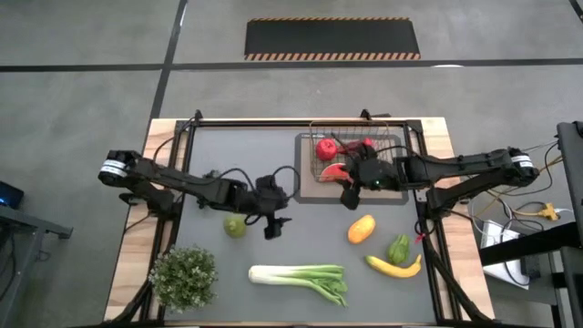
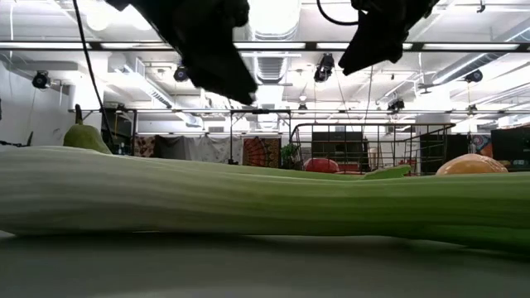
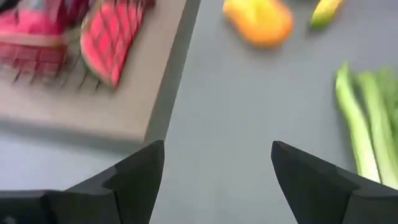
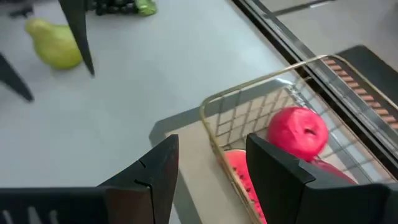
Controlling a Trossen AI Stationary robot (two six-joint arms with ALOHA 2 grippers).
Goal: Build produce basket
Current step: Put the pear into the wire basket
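Left jaws: your left gripper [image 1: 275, 225] stands spread wide with nothing between its fingers [image 3: 134, 171]; bare grey mat shows in the gap.
Right jaws: your right gripper [image 1: 350, 195] is parted about halfway and empty; its fingers [image 4: 283, 171] hang over the near edge of the basket.
Left arm position: over the middle of the table [image 1: 164, 264], just beside the green pear [image 1: 235, 226], not touching it as far as the high view shows.
Right arm position: reaching in from the right, gripper at the front rim of the basket [image 1: 401, 137].
Basket: far right part of the table, resting on a tan board [image 1: 305, 196].
Basket contents: red apple [image 1: 325, 148], watermelon slice [image 1: 332, 171], and red chillies [image 1: 357, 143] along the far side.
Produce outside the basket: orange mango [image 1: 362, 229], green pepper [image 1: 399, 248], banana [image 1: 393, 266] and leek [image 1: 301, 278] lie on the mat in front of the basket; the pear is well to the left of them.
Grapes: dark cluster [image 4: 115, 6] seen past the pear from the right wrist camera.
Other item: potted plant [image 1: 184, 277] at the near left corner, apart from the produce.
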